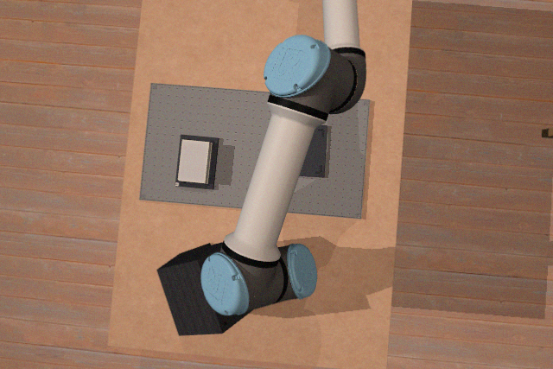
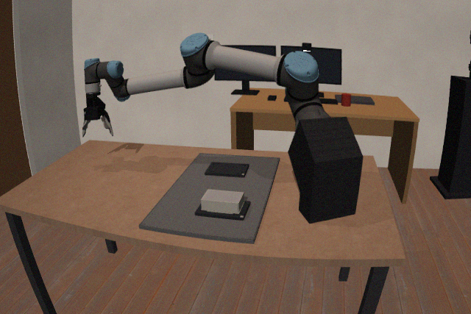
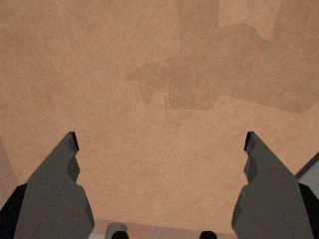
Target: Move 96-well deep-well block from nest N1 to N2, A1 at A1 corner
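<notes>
The pale grey deep-well block sits in the black nest N1 on the left of the grey baseplate. It also shows in the exterior view. The empty black nest N2 lies farther along the plate; in the top view the arm partly hides it. My gripper hangs open and empty high above the table's far end, well away from both nests. In the wrist view the two spread fingers frame only bare table. I cannot make out the block's cut corner.
The arm's black pedestal stands on the table beside the baseplate. The forearm crosses over the plate near N2. A second desk with monitors and a red cup stands behind.
</notes>
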`<state>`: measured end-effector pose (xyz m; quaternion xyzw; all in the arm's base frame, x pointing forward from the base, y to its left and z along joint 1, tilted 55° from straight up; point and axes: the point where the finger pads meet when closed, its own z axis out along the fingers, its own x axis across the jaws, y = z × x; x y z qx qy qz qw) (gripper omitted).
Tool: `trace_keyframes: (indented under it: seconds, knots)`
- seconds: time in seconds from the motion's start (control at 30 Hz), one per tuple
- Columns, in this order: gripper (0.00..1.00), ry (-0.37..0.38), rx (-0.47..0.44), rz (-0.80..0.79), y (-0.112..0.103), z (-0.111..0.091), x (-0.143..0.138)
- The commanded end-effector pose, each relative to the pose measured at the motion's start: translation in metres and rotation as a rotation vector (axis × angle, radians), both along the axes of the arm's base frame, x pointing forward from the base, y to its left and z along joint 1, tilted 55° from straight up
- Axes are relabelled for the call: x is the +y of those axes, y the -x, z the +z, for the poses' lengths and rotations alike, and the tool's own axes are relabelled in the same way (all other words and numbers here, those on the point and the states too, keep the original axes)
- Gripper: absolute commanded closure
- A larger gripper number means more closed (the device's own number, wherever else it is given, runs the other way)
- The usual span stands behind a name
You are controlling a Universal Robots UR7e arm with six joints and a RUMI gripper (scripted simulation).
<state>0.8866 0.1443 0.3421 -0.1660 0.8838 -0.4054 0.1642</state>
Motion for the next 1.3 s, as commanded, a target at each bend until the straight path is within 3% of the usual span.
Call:
trace_keyframes:
  seconds: [0.0,0.53,0.83,1.27]
  knots:
    - [0.0,0.0,-0.001,0.001,0.0,0.001,0.001]
    - [0.0,0.0,-0.001,0.001,0.0,0.001,0.001]
    - [0.0,0.042,0.074,0.068,0.006,-0.036,0.02]
    - [0.0,0.064,0.112,0.101,0.017,-0.083,0.041]
